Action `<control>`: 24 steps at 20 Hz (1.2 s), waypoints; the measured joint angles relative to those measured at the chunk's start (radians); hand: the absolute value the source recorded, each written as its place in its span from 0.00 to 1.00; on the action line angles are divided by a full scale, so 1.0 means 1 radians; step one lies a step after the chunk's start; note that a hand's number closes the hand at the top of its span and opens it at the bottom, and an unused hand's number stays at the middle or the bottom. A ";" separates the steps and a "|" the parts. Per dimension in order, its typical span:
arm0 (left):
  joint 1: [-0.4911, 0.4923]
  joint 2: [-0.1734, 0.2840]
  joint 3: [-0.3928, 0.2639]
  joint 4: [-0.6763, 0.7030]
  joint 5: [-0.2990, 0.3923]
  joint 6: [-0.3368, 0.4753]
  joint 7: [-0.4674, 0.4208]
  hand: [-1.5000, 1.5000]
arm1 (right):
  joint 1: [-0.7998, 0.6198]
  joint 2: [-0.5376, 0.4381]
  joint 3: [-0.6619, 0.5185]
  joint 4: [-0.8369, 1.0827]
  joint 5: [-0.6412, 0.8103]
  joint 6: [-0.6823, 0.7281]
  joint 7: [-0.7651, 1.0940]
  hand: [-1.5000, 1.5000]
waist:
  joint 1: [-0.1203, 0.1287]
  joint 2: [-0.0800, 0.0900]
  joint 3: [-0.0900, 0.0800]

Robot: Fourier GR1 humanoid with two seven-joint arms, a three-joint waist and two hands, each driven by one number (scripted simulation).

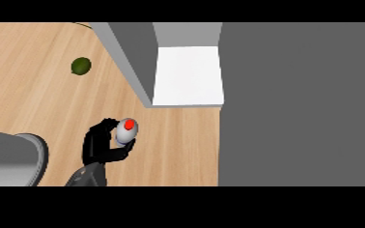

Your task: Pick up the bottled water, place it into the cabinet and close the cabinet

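The bottled water is a pale bottle with a red cap, seen from above near the lower left of the wooden counter. My left hand is curled round it from the left and below, with a finger wrapped under its right side. The cabinet stands open just above and to the right, showing a white floor inside. Its grey side wall runs diagonally towards the bottle. My right hand does not show.
A small green round fruit lies on the counter at the upper left. A grey rounded object sits at the lower left edge beside my forearm. A large flat grey surface fills the right side.
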 measured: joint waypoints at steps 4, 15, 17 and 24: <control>0.008 -0.022 -0.076 -0.027 0.034 0.005 0.005 1.00 | -0.004 -0.007 -0.011 0.001 -0.002 0.005 0.002 0.00 | 0.001 -0.002 -0.001; -0.014 -0.055 -0.380 -0.198 0.276 0.113 0.165 1.00 | -0.017 0.006 -0.005 0.013 -0.004 0.013 0.002 0.00 | 0.000 -0.002 -0.006; -0.022 -0.056 -0.435 -0.266 0.304 0.172 0.214 1.00 | -0.018 0.009 -0.009 0.014 -0.005 0.010 0.004 0.00 | 0.002 -0.002 -0.006; -0.081 -0.056 -0.634 -0.463 0.356 0.452 0.340 1.00 | -0.023 0.007 -0.025 0.010 -0.013 0.010 0.011 0.00 | -0.004 0.001 -0.006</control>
